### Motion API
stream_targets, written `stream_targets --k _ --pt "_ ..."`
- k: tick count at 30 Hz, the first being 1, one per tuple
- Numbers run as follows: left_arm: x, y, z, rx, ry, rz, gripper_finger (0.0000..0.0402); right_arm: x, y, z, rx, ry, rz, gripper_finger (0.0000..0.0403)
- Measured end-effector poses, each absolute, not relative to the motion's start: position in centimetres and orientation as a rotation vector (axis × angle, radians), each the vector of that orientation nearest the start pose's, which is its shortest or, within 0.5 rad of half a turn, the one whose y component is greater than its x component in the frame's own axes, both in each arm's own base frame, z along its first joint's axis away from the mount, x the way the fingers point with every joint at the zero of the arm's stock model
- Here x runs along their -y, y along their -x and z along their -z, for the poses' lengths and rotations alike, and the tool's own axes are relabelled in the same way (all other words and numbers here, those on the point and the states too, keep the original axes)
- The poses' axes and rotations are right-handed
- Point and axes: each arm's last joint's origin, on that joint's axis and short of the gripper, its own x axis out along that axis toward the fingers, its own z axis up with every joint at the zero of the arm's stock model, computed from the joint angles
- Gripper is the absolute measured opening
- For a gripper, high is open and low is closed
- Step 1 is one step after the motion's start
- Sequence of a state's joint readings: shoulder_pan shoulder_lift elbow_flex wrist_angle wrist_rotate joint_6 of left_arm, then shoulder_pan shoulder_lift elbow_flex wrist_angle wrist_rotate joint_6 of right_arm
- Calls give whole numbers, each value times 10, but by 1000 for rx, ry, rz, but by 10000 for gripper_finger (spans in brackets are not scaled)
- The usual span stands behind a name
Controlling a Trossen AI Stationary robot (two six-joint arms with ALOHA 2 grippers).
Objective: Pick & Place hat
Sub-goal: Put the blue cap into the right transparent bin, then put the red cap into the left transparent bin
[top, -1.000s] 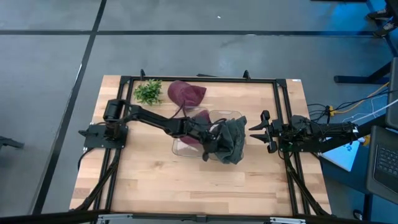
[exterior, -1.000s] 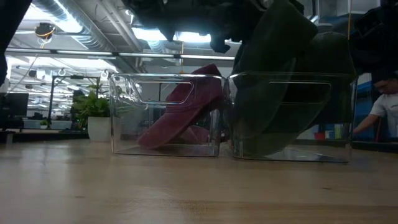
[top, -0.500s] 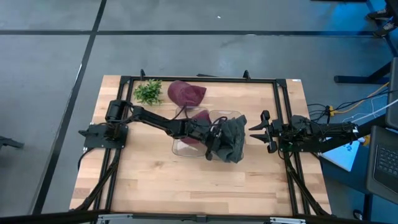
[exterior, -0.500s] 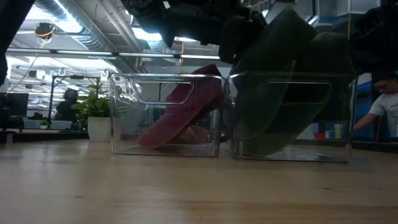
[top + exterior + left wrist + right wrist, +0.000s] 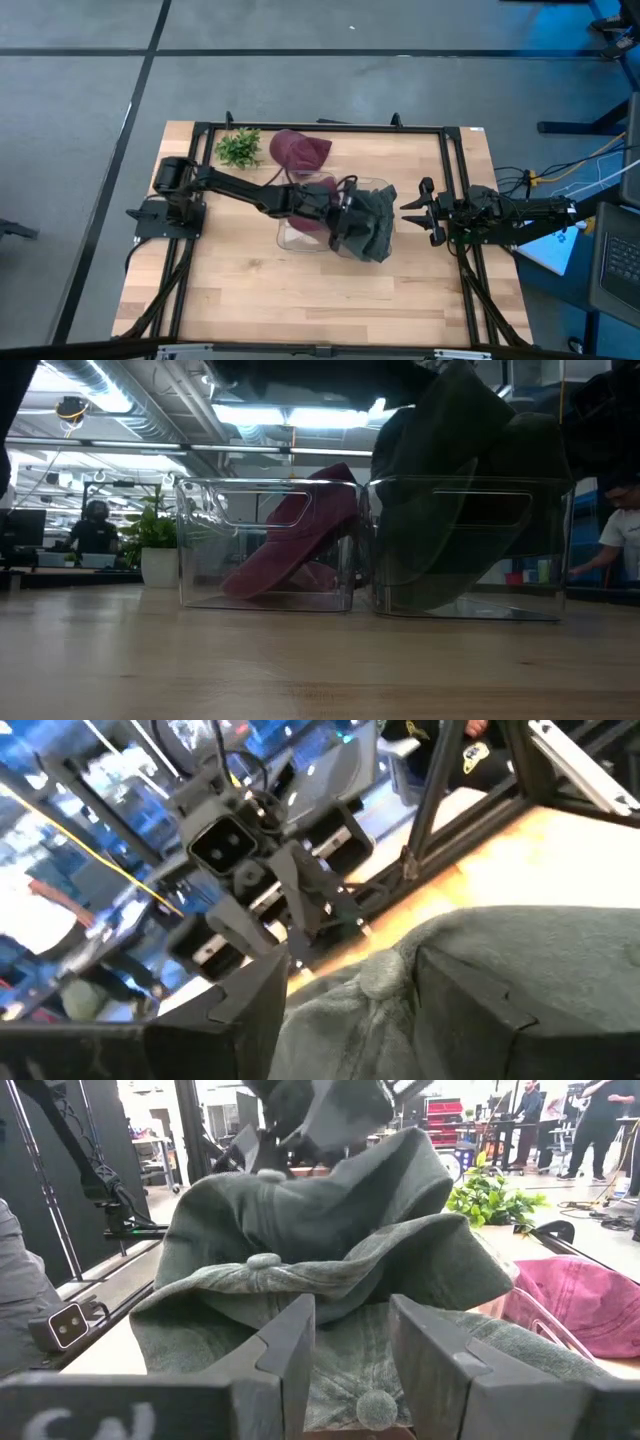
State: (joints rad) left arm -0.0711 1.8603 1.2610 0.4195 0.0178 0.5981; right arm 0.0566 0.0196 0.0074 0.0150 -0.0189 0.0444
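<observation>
From above, your left arm reaches across the wooden tabletop [image 5: 250, 290] to the middle, and its left tool [image 5: 345, 215] sits over the two clear bins [image 5: 290, 238] at the near edge of the dark green hat [image 5: 372, 225]. That hat is draped over the right-hand bin. A maroon hat [image 5: 322, 188] lies in the left-hand bin, mostly under the arm, and a second maroon hat [image 5: 298, 149] rests on the tabletop behind the bins, next to a small green plant [image 5: 238, 147]. Your right arm waits at the right edge, its right tool [image 5: 415, 210] spread open and pointed at the bins, apart from the green hat.

At table height, you see the two bins side by side and touching. The maroon hat [image 5: 295, 540] leans on a slant inside the left bin [image 5: 265, 545]. The dark green hat [image 5: 450, 490] stands inside the right bin [image 5: 470, 550] and rises above its rim.

In your left wrist view, the left tool [image 5: 345, 1010] has its fingers [image 5: 250, 1020] spread over the top of the green hat [image 5: 520, 970], its crown button showing in the gap; they are open and not pinching the fabric.

In your right wrist view, the right tool [image 5: 350, 1350] is open, facing stacked green hats [image 5: 330, 1230], with a maroon hat [image 5: 580, 1295] and the plant [image 5: 490, 1200] off to the side.
</observation>
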Motion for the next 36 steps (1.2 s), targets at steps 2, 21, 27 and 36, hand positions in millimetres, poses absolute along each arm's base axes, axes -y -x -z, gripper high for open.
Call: stream_targets --k 2,21,27,36 --pt "30 -418 -260 -184 -591 149 213 -6 -98 -166 1 -44 -76 131" --pt "18 -347 -320 -459 -562 14 208 -6 -98 -166 1 -44 -76 131" --pt "-5 -322 -320 -677 -635 -111 207 -6 -98 -166 1 -44 -76 131" --pt "-47 -303 -311 -873 -449 -271 207 -6 -98 -166 1 -44 -76 131"
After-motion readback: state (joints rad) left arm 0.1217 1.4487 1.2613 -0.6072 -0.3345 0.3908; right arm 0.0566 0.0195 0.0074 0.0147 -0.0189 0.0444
